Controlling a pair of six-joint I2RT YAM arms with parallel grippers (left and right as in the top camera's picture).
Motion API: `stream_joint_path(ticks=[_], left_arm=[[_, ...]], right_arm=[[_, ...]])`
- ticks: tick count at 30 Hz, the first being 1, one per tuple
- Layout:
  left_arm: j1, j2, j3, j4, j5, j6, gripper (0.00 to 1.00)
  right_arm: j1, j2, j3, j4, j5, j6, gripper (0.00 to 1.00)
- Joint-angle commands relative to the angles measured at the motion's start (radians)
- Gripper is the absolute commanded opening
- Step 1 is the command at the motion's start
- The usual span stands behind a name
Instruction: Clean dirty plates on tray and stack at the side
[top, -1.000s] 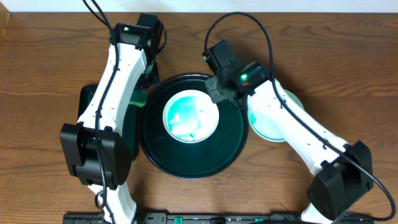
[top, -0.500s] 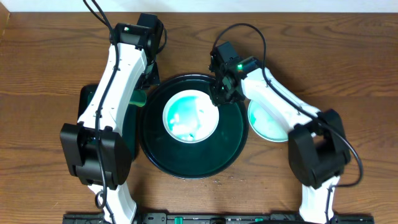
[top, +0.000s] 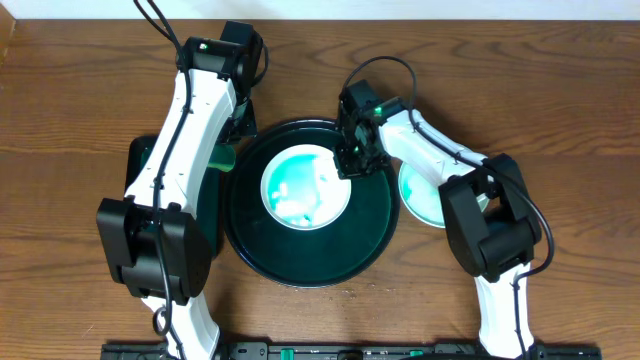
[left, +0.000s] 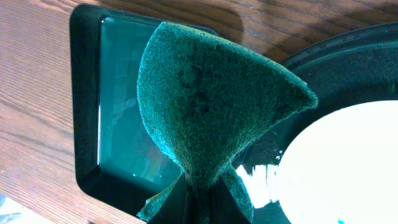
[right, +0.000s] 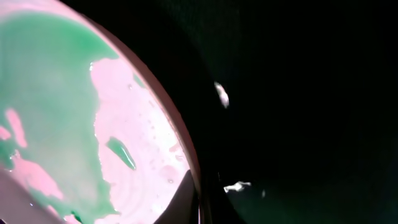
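Note:
A white plate (top: 305, 187) with a teal smear lies on the large round dark tray (top: 310, 272). My right gripper (top: 350, 162) is at this plate's right rim. In the right wrist view its fingers (right: 200, 202) straddle the rim of the plate (right: 62, 93), shut on it, with the dark tray (right: 311, 93) beside. Another teal-tinted plate (top: 425, 205) lies on the table right of the tray, partly under my right arm. My left gripper (left: 202, 205) is shut on a green sponge (left: 211, 93) at the tray's left edge (top: 226, 158).
A rectangular dark tray (left: 87, 93) with teal liquid lies left of the round tray, under my left arm (top: 140, 170). Wooden table surface (top: 80, 110) surrounds both trays. A dark bar runs along the front edge (top: 300, 350).
My right gripper has moved left and down from the tray's upper right rim onto the plate's right rim. The left arm and sponge have not moved.

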Motion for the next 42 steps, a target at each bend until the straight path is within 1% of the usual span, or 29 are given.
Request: stream_joint_path(ticks=[1, 3, 6, 12, 16, 21, 27, 30, 33, 37, 41, 42], left_arm=[[0.002, -0.015, 0.018, -0.004, -0.01, -0.009, 0.07], [0.002, -0.015, 0.018, -0.004, -0.01, -0.009, 0.07], [0.002, -0.015, 0.018, -0.004, -0.01, -0.009, 0.07], [0.002, -0.015, 0.018, -0.004, -0.01, -0.009, 0.07], [0.002, -0.015, 0.018, -0.005, -0.01, -0.009, 0.07], [0.002, -0.015, 0.018, -0.004, -0.01, -0.009, 0.07], [0.002, -0.015, 0.018, -0.004, -0.01, -0.009, 0.07], [0.002, -0.015, 0.018, -0.005, -0.01, -0.009, 0.07], [0.002, -0.015, 0.018, -0.007, -0.01, -0.009, 0.07], [0.002, -0.015, 0.018, -0.008, -0.01, -0.009, 0.08], [0.002, -0.015, 0.018, -0.008, -0.01, -0.009, 0.07], [0.002, -0.015, 0.018, -0.008, -0.01, -0.009, 0.07]], right_arm=[[0.005, 0.006, 0.0, 0.006, -0.018, 0.006, 0.01], [0.005, -0.003, 0.0, -0.003, -0.008, 0.006, 0.01], [0.011, -0.039, 0.0, -0.02, 0.058, 0.002, 0.01], [0.053, -0.188, 0.0, -0.06, 0.327, 0.002, 0.01], [0.109, -0.3, 0.0, -0.087, 0.542, 0.002, 0.01], [0.209, -0.391, 0.0, -0.114, 0.835, 0.003, 0.01], [0.358, -0.428, 0.0, -0.157, 1.248, 0.003, 0.01], [0.423, -0.428, 0.0, -0.163, 1.353, 0.003, 0.01], [0.451, -0.43, 0.0, -0.163, 1.329, 0.05, 0.01], [0.403, -0.43, 0.0, -0.165, 1.183, 0.105, 0.01], [0.279, -0.43, 0.0, -0.144, 0.899, 0.103, 0.01], [0.237, -0.43, 0.0, -0.134, 0.804, 0.086, 0.06]])
